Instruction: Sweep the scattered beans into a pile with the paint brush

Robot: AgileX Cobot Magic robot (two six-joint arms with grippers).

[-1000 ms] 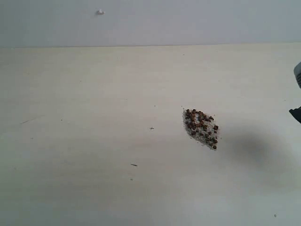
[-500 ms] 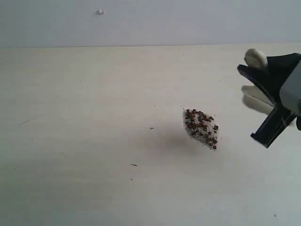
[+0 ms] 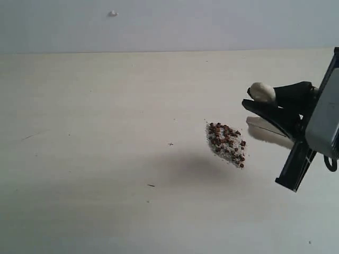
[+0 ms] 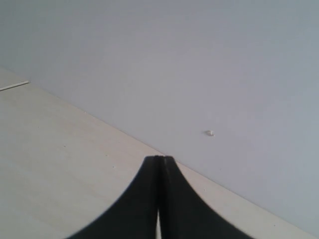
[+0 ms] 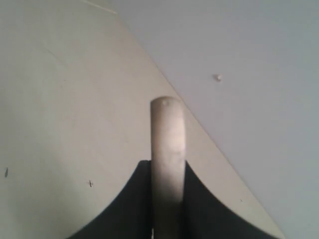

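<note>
Right gripper (image 3: 265,104) is clamped on the paint brush (image 3: 261,91) handle, at 2 o'clock from the beans (image 3: 226,144). The beans lie in 1 compact pile; sweeping appears essentially complete, with little left to gather.

A pale cream table (image 3: 95,100) fills most of the exterior view and meets a plain grey-white wall (image 3: 222,26) along a straight, level edge. High on the wall sits a small white speck (image 3: 113,13), possibly a dab of filler or a chip; it is too small to tell. The tabletop carries a few faint marks: a tiny dark cross (image 3: 170,144) near the middle, a short dark fleck (image 3: 151,185) nearer the camera, a thin grey scratch (image 3: 29,136) towards the left side, and a pinpoint dot (image 3: 310,242) at the near right corner. A soft grey shadow (image 3: 185,165) lies across the centre of the surface.
</note>
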